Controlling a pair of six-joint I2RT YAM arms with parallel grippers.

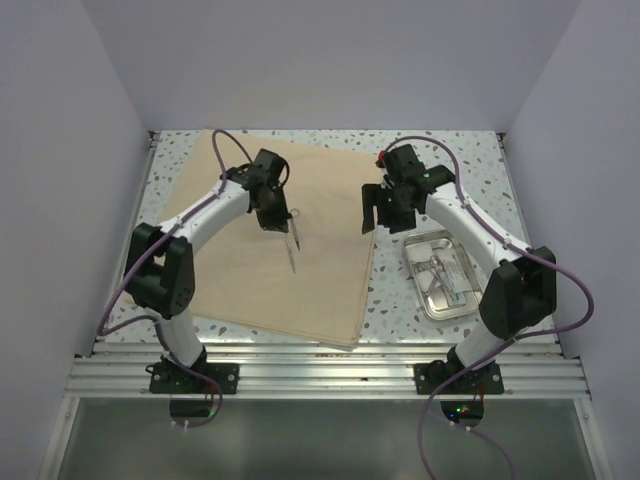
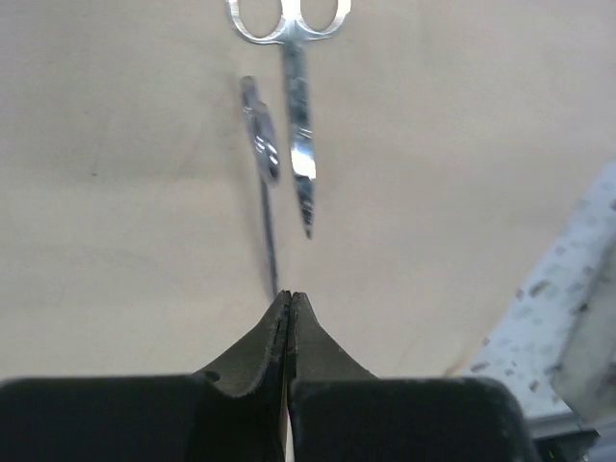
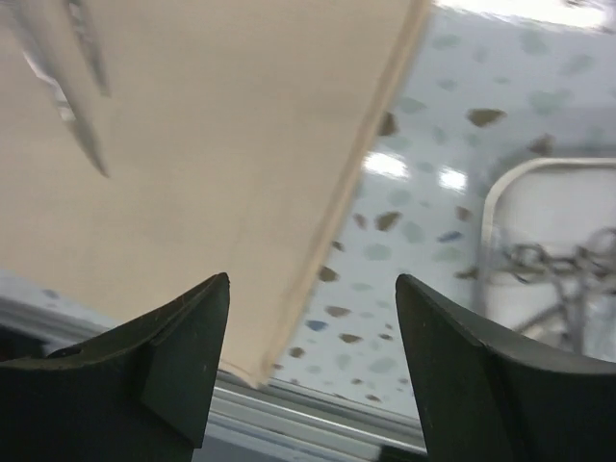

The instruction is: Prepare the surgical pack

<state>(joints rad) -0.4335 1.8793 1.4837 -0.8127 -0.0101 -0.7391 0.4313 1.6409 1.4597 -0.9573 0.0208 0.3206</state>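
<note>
Tan cloth (image 1: pixel 270 240) is spread flat as the wrap, with scissors (image 2: pixel 298 115) and a slim instrument (image 2: pixel 262 154) laid side by side on it. The left gripper (image 2: pixel 290 298) is pressed shut by their tips. The right gripper (image 3: pixel 311 281) is held apart near the steel tray (image 3: pixel 489 212), probably for another instrument.

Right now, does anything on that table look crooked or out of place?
Mildly: the tan cloth lies skewed on the table, its near corner reaching the metal rail. Nothing looks spilled or damaged.
</note>
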